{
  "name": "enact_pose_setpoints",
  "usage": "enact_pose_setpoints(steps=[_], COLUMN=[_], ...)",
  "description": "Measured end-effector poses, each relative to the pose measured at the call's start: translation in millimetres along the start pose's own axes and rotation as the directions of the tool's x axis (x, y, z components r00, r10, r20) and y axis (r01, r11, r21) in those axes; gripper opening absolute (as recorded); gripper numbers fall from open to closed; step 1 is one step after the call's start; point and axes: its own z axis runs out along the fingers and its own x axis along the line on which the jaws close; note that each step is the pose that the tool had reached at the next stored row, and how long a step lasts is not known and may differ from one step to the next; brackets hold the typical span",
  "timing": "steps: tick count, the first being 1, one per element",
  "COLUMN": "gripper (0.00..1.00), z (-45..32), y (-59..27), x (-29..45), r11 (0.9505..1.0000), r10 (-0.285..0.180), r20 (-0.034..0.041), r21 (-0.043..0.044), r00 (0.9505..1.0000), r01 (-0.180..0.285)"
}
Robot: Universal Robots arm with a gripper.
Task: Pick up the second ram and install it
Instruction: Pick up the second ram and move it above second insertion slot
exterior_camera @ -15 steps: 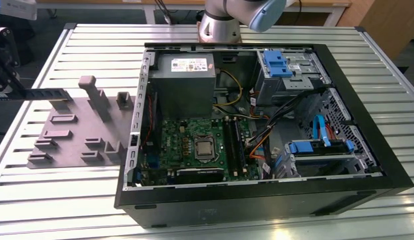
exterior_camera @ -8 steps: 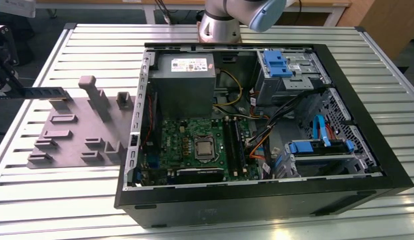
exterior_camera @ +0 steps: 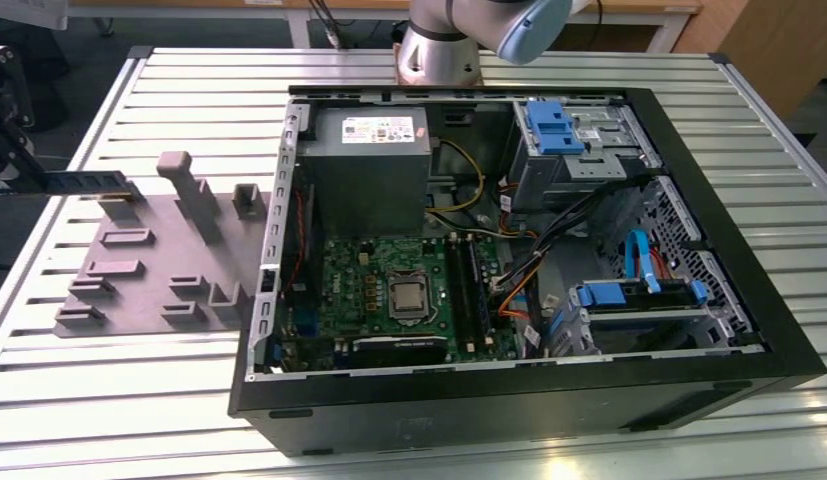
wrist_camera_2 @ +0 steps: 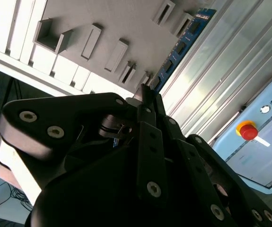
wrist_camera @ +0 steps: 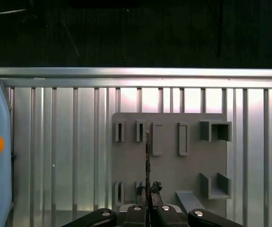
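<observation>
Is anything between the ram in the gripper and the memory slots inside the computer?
Yes. The gripper holds the second ram at the edge of the grey fixture; its tall block and the computer case's side wall stand between it and the memory slots.

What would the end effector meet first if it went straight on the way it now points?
Probably the grey fixture, lying straight ahead beyond the second ram the end effector holds; depth unclear.

We see a slatted aluminium table (exterior_camera: 120, 400) in the exterior view. Grey fixture plate (exterior_camera: 146, 300) lies flat at 9 o'clock. Open PC case (exterior_camera: 520, 410) sits centre to 3 o'clock, just beside it. Arm base (exterior_camera: 437, 60) stands at 12 o'clock.
</observation>
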Motion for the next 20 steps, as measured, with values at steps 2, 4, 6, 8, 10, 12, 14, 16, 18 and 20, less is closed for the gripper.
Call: enact_pose_setpoints(steps=[2, 4, 6, 8, 10, 12, 14, 16, 18, 20], gripper=[0.14, 0.14, 0.14, 0.14, 0.14, 0.14, 0.14, 0.14, 0.14, 0.14], z=[-1.3, -2.9, -4.5, -6.0, -7.7, -9.4, -11.0, -13.0, -15.0, -17.3], y=[0.0, 0.0, 0.0, 0.0, 0.0, 0.0, 0.0, 0.0, 0.0, 0.0], x=[0.0, 0.0, 0.0, 0.0, -0.1, -0.1, -0.1, -0.1, -0.1, -0.1], r11=[1.0000, 1.0000, 1.0000, 1.0000, 1.0000, 1.0000, 1.0000, 1.0000, 1.0000, 1.0000], r10=[0.000, 0.000, 0.000, 0.000, 0.000, 0.000, 0.000, 0.000, 0.000, 0.000], r20=[0.0000, 0.0000, 0.0000, 0.0001, 0.0000, 0.0000, 0.0000, 0.0000, 0.0001, 0.0000], r21=[0.0000, 0.0000, 0.0001, 0.0001, 0.0000, 0.0000, 0.0001, 0.0000, 0.0000, 0.0000], r00=[1.0000, 1.0000, 1.0000, 1.0000, 1.0000, 1.0000, 1.0000, 1.0000, 1.0000, 1.0000], r01=[0.000, 0.000, 0.000, 0.000, 0.000, 0.000, 0.000, 0.000, 0.000, 0.000])
